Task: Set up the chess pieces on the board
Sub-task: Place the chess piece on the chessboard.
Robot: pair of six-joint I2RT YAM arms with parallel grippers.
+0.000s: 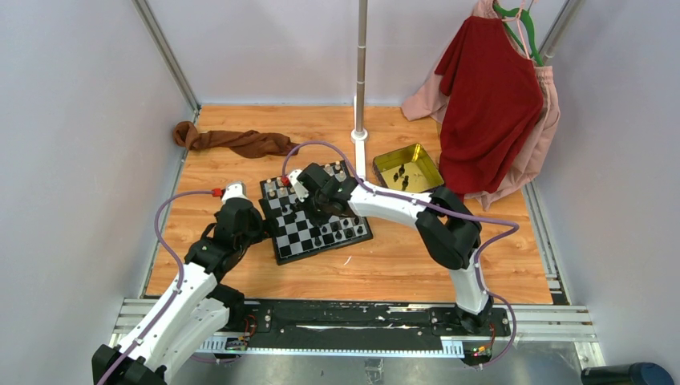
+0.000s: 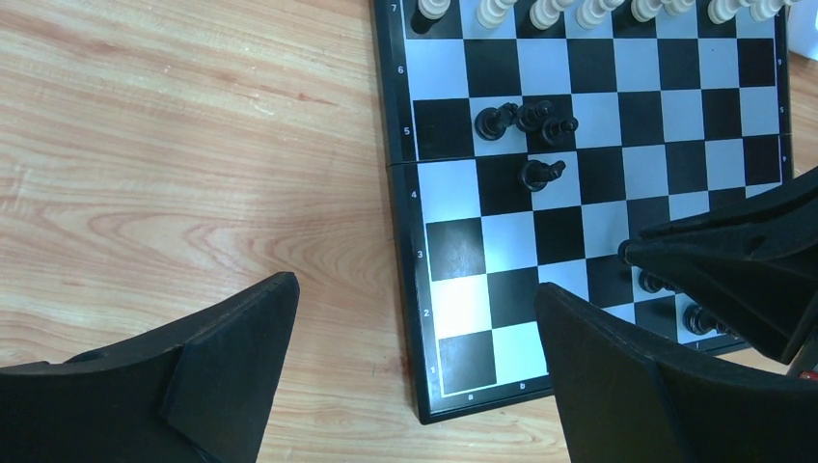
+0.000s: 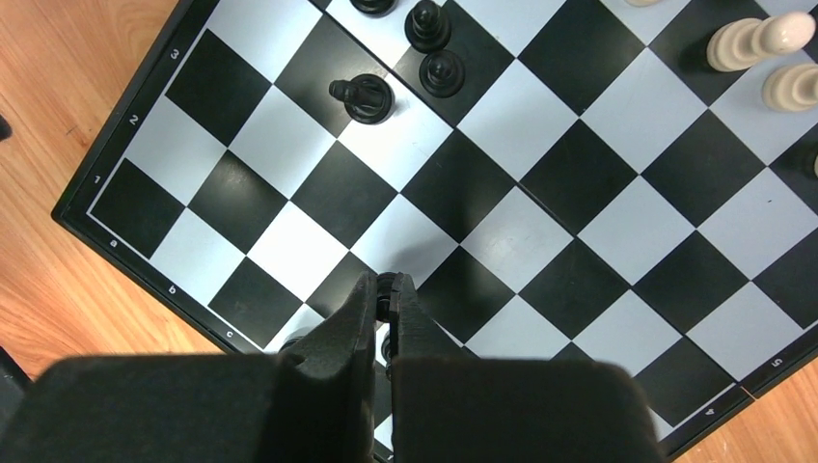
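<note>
The left gripper (image 2: pixel 415 299) gapes empty over the 8 o'clock corner of the board (image 2: pixel 453 246) while the right gripper (image 3: pixel 386 285), clamped on a black piece (image 2: pixel 625 253), hovers toward 6 o'clock; light, hard and slick, it looks best pinched at the waist, loose black pieces (image 2: pixel 526 118) beyond at 10, cream pieces (image 2: pixel 545 12) lining 12 o'clock

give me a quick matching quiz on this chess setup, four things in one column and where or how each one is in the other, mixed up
Things:
1. left gripper
2. right gripper
3. yellow tin
4. brown cloth

Places or states:
a. lying on the table, far left corner
b. wide open, at the edge of the board
c. shut, above the board
d. holds a few black pieces

Pairs: 1-b, 2-c, 3-d, 4-a
</note>
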